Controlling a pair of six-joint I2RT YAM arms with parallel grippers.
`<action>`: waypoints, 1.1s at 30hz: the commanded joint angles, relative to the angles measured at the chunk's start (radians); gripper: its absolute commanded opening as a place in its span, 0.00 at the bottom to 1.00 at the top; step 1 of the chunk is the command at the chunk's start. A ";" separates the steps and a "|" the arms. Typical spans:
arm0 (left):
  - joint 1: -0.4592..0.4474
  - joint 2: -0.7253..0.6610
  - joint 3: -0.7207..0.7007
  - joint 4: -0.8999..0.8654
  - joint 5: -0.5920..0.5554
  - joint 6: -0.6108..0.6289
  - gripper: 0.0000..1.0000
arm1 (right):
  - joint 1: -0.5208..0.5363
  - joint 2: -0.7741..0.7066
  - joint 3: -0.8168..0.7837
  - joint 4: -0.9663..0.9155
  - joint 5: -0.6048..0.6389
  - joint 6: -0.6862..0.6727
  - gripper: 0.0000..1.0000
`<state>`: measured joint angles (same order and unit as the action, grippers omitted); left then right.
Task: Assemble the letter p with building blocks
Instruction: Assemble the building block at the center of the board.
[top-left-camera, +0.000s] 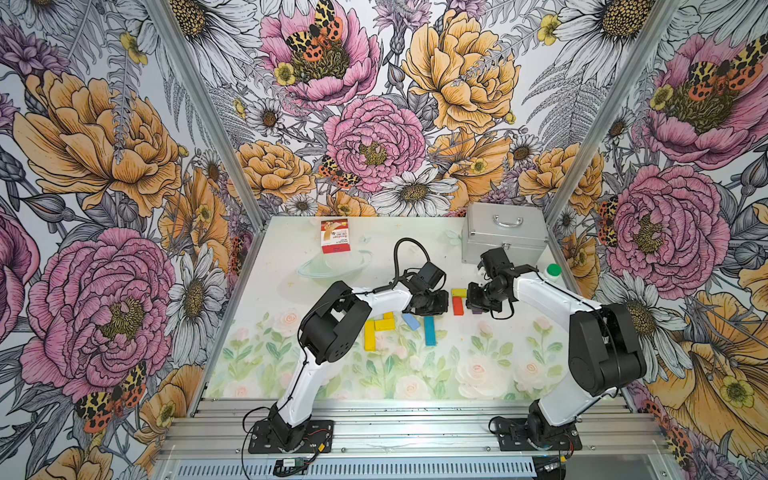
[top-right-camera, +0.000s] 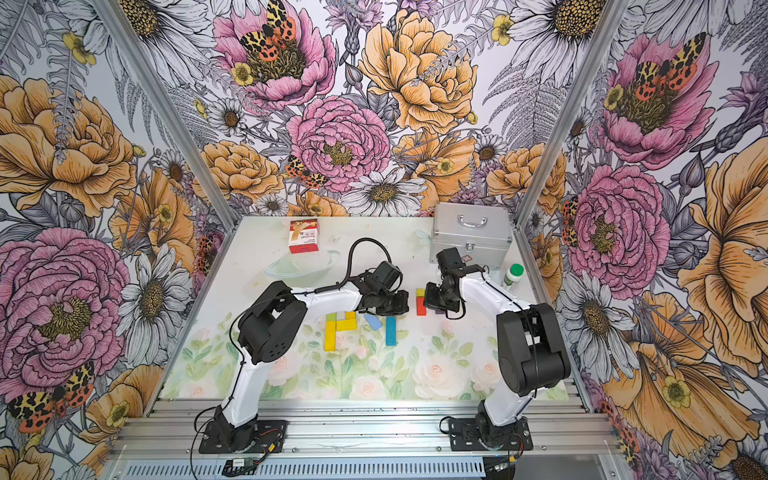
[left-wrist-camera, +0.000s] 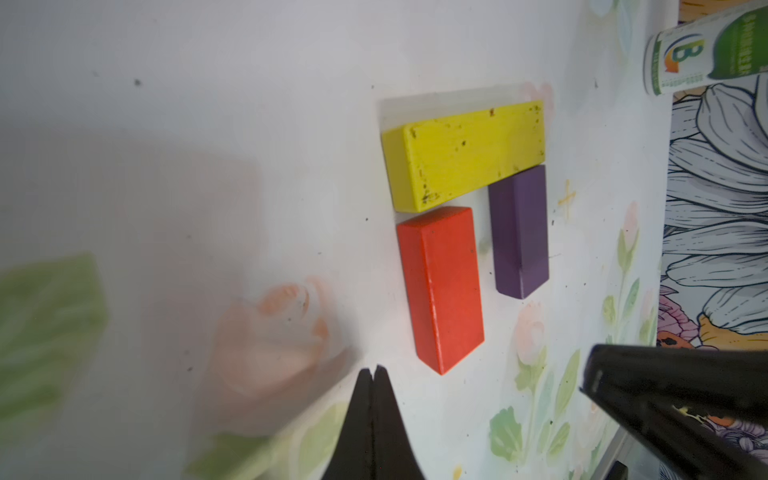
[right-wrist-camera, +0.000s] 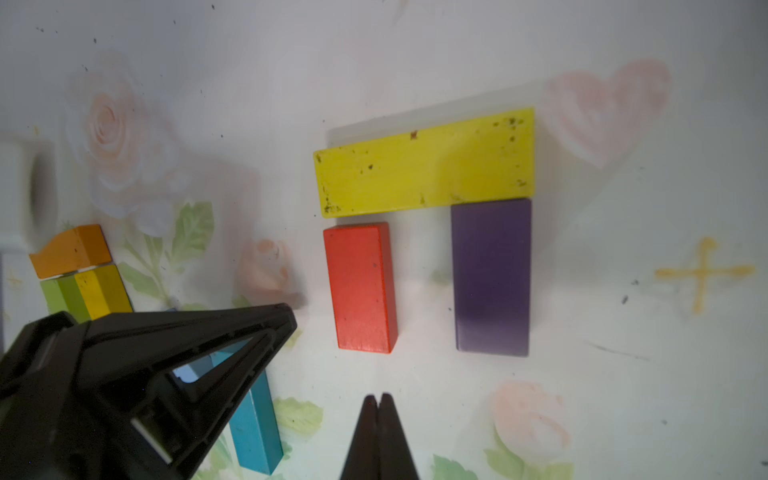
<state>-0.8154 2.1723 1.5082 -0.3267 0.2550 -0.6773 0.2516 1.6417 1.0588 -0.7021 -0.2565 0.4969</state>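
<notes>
A yellow block (right-wrist-camera: 424, 162) lies across the ends of a red block (right-wrist-camera: 361, 286) and a purple block (right-wrist-camera: 492, 276), forming an arch on the table. My right gripper (right-wrist-camera: 378, 397) is shut and empty, just short of the gap between red and purple. My left gripper (left-wrist-camera: 372, 370) is also shut and empty, close to the red block's (left-wrist-camera: 442, 286) near corner. In a top view both grippers flank this red block (top-left-camera: 457, 306). To the left lie a yellow, green and orange cluster (top-left-camera: 376, 328), a light blue block (top-left-camera: 410, 321) and a teal block (top-left-camera: 430, 330).
A red-and-white card box (top-left-camera: 335, 235) and a clear plastic dish (top-left-camera: 332, 268) sit at the back left. A silver case (top-left-camera: 505, 232) stands at the back right, with a green-capped bottle (top-left-camera: 552, 272) beside the right arm.
</notes>
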 joint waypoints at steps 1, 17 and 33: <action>-0.018 -0.038 -0.011 0.012 -0.003 0.023 0.00 | 0.033 -0.006 -0.037 -0.009 0.030 0.012 0.00; -0.013 -0.011 0.010 0.014 0.025 0.027 0.00 | 0.064 0.104 -0.021 0.041 0.072 0.016 0.00; -0.006 0.020 0.038 0.014 0.050 0.024 0.00 | 0.061 0.166 0.021 0.049 0.090 0.012 0.00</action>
<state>-0.8280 2.1742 1.5108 -0.3260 0.2783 -0.6731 0.3111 1.7794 1.0641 -0.6678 -0.2016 0.5144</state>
